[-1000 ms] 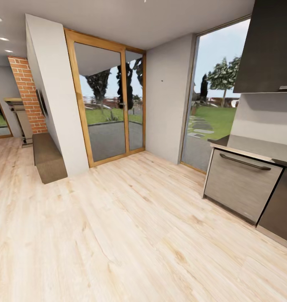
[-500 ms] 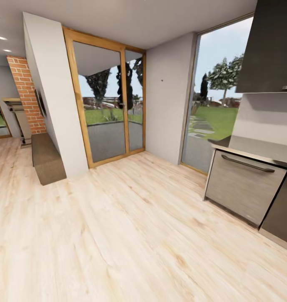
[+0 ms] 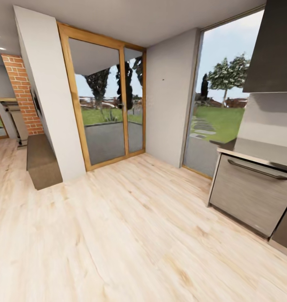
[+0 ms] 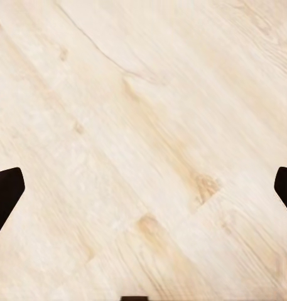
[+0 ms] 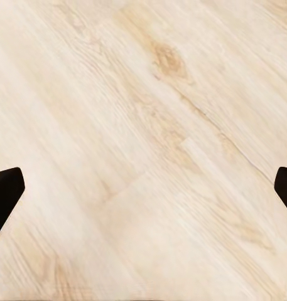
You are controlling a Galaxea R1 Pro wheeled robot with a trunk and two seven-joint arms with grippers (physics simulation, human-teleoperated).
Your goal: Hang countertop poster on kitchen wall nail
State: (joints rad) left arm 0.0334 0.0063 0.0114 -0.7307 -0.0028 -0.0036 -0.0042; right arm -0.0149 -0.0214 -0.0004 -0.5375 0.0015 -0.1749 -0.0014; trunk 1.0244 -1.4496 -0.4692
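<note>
Two grippers, left (image 4: 143, 188) and right (image 5: 143, 188), each w/ 2 dark fingertips spread wide, nothing betw. them but pale wood floor (image 4: 143, 125). Beyond: 1 wall nail (image 3: 162, 79) on grey wall betw. 1 glass door (image 3: 103, 113) & 1 window (image 3: 221, 105); 1 grey drawer front (image 3: 250, 191).

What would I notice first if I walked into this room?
Probably the big wood-framed glass doors straight ahead, with trees and grass outside. Left of them, far back, stands a red brick pillar, and at the right edge a grey cabinet with a long handle sits under a dark cupboard. Pale wooden floor fills the foreground, and a tiny dark nail dots the grey wall between the doors and the window.
</note>
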